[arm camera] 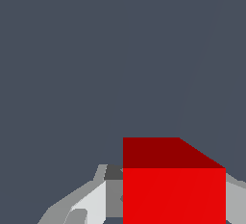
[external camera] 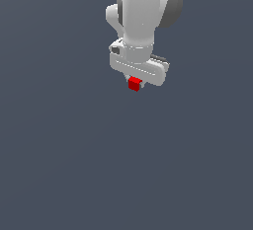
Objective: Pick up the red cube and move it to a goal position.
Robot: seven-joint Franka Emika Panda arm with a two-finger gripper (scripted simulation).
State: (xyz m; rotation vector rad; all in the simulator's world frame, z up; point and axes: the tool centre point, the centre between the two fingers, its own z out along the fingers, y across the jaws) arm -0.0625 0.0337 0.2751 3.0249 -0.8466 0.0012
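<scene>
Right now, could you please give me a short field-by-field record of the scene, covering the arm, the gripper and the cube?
arm: one white arm, reaching down from the top of the exterior view
gripper: gripper shut on the cube
red cube: red cube sits between the fingers, just under the gripper's body
goal position: no marker visible in either view
surroundings: plain dark grey background

You will find nothing to read in either view: no text, label, brand, number or sign. The red cube [external camera: 134,84] shows plain flat faces, and the white gripper [external camera: 134,84] body carries no marking you can make out. The grey background is equally bare of writing.
</scene>
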